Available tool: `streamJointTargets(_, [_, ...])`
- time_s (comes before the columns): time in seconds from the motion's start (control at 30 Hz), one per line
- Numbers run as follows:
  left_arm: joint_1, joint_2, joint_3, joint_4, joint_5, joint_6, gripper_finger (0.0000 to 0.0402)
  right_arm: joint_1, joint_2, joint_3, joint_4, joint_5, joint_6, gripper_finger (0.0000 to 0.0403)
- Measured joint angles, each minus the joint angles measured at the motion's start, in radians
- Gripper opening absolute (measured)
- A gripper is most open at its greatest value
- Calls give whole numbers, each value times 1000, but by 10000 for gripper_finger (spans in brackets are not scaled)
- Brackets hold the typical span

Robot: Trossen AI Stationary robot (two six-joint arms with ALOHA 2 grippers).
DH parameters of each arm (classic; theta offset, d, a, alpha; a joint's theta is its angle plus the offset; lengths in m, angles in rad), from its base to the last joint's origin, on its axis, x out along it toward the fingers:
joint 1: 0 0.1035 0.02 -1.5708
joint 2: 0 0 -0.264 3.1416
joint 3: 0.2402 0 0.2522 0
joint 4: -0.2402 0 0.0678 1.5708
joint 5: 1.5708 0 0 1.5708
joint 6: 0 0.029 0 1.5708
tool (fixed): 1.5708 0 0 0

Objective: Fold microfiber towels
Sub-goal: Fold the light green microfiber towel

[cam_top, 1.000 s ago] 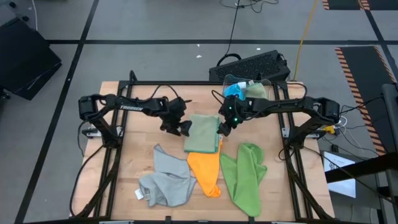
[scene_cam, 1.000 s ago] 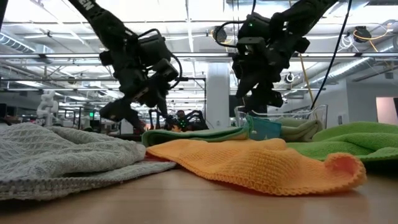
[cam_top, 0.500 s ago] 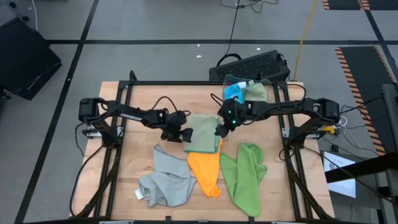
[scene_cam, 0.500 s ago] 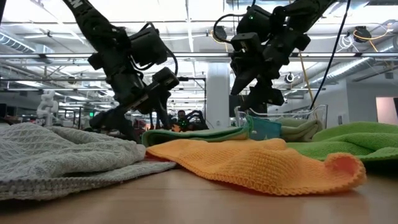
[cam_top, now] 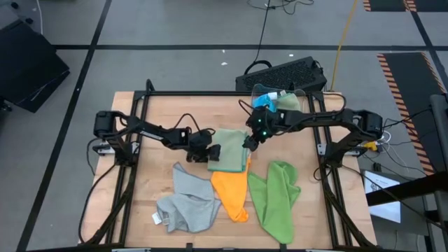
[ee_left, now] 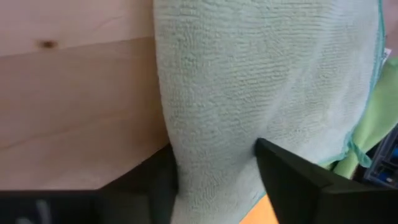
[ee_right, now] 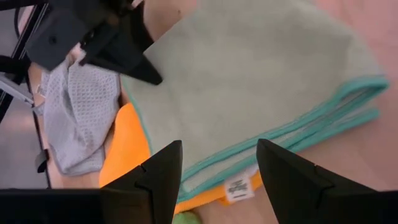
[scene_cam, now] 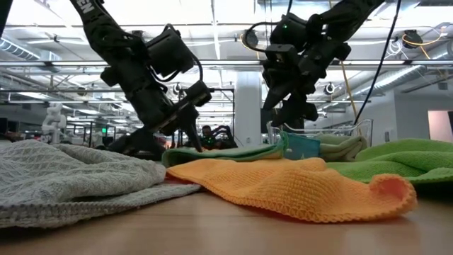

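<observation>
Two grippers: both at the sage towel, mid-table.
L gripper: low at sage towel's left edge; in own wrist view fingers straddle the cloth edge w/ a gap left, so partly open, not clamped yet as far as I can tell.
R gripper: just above sage towel's right edge; fingers apart, nothing between them, hovering.
Sage towel: lies flat as a neat rectangle, teal hem doubled along one side in R wrist view → looks already folded at least once.
Orange towel: crumpled, one corner tucked under sage towel; white tag shows; not folded.
Grey towel: loose heap, front-left; not folded.
Lime towel: loose heap, front-right; not folded.
Clear bin: back of table, holds a blue and a pale green cloth, prob. finished ones.
Table: wood, bare at back-left.
Progress est.: about halfway; sage in hand, needs another fold or a move to bin; 3 towels left.
</observation>
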Motion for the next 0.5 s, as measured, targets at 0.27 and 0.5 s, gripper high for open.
streamJointTargets(0.27, [-16, 12, -4, 21, -103, 188, 25, -58, 0, 0, 35, -2, -21, 199])
streamJointTargets(0.5, [44, -35, -3, -77, 4, 347, 12, -50, 0, 1, 199, -31, 72, 199])
